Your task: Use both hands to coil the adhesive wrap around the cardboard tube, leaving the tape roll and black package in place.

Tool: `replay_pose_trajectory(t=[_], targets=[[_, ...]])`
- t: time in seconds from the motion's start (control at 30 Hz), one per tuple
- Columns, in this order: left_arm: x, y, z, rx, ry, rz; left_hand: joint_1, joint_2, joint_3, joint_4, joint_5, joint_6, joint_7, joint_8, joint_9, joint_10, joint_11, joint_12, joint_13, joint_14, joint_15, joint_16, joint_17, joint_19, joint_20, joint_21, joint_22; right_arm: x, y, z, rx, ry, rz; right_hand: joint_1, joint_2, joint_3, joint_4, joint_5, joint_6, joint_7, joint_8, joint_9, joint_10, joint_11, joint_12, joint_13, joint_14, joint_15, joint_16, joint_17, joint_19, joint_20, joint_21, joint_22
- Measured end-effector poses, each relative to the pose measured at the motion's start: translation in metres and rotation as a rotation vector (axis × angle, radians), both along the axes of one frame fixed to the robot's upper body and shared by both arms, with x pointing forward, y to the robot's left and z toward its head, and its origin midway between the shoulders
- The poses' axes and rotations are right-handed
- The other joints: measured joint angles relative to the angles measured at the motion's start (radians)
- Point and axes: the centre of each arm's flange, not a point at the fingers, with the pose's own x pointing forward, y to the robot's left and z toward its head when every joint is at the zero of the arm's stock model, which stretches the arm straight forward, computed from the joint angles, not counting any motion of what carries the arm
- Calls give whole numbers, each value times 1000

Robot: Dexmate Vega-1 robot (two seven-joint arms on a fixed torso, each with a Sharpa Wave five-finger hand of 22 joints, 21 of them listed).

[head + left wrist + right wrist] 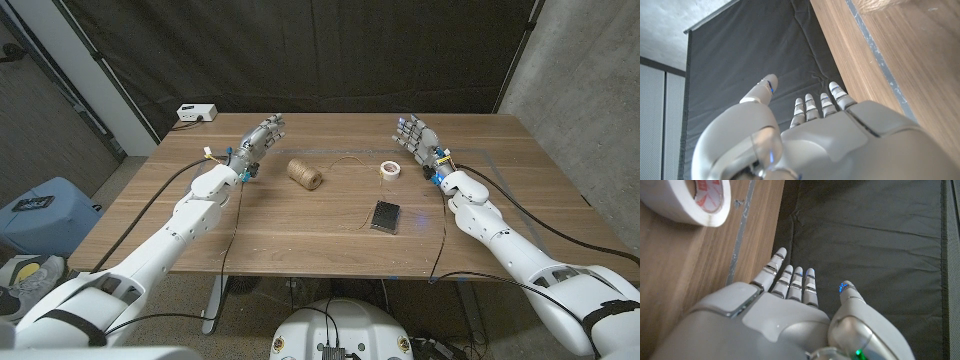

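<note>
My left hand (258,141) stands near the table's (300,232) far-left part, fingers (812,107) extended and apart, grasping nothing; my right hand (421,140) mirrors it at the far right, likewise released; the brown wound tube (305,174) lies between them, nearer my left, a thin strand (345,160) trailing, apparently toward the white tape roll (390,169); the black package (386,215) lies nearer me, apart from both.
</note>
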Motion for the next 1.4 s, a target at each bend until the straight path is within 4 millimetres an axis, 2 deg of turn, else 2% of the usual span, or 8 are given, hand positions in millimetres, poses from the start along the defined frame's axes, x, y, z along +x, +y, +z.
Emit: replay_pose_trajectory(t=[0.2, 0.43, 0.8, 0.97, 1.07, 1.13, 1.4], targets=[[-4, 5, 9, 75, -16, -13, 18, -10, 4, -4, 15, 11, 0, 0, 0, 0, 0, 0, 0, 9, 2, 0, 0, 2, 2, 0, 0, -1, 1, 0, 4, -7, -7, 3, -3, 3, 3, 0, 0, 0, 0, 0, 0, 0, 0, 0, 0, 0, 0, 0, 0, 0, 0, 0], [-9, 12, 21, 171, -34, -26, 59, -27, 11, -6, 34, 39, 14, 12, 0, 16, -2, 0, 0, 34, -2, 0, 3, 18, -4, 0, 0, -4, 2, -1, 10, -15, -14, 4, -4, 3, 3, 0, 0, 0, 0, 0, 0, 0, 0, 0, 0, 0, 0, 0, 0, 0, 0, 0], [-12, 16, 30, 286, -46, -46, 85, -36, 13, -4, 49, 48, 13, 12, 0, 21, -7, 0, 5, 41, -5, 0, 3, 18, -4, 0, 0, -5, 3, -1, 15, -22, -20, 4, -4, 3, 3, 0, 0, 0, 0, 0, 0, 0, 0, 0, 0, 0, 0, 0, 0, 0, 0, 0], [-12, 23, 40, 350, -56, -44, 109, -42, 13, -4, 58, 48, 13, 12, 2, 21, -7, 0, 8, 41, -5, 0, 3, 18, -4, -8, 0, -5, 5, 1, 15, -30, -24, 4, -4, 7, -1, 0, 0, 0, 0, 0, 0, 0, 0, 0, 0, 0, 0, 0, 0, 0, 0, 0], [-13, 21, 39, 372, -57, -57, 123, -53, 13, -4, 67, 39, 3, 12, 3, 21, -7, 0, 9, 41, -5, 0, 3, 18, -4, -8, 0, -4, 5, 2, 16, -32, -25, 4, -4, 7, -1, 0, 0, 0, 0, 0, -4, -4, 0, -3, 0, 0, 0, 0, 0, 0, 0, 0], [-13, 26, 47, 415, -62, -53, 133, -54, 17, -8, 70, 39, 3, 12, 3, 21, -7, 0, 9, 41, -5, 0, 3, 18, -4, -8, 0, -4, 6, 2, 17, -33, -25, 4, -4, 7, -1, 0, 0, 0, 0, 0, -4, -4, 0, -3, 0, 0, 0, 0, 0, 0, 0, 0], [-13, 28, 56, 492, -70, -59, 158, -63, 16, -8, 78, 34, -2, 12, 3, 27, -12, 0, 14, 41, -5, 0, 3, 18, -4, -8, 0, -2, 7, 3, 20, -37, -28, 4, -4, 7, -1, 0, 0, 0, 4, 0, -4, -4, 0, -3, 0, 0, 0, 0, 0, 0, 0, 0]])
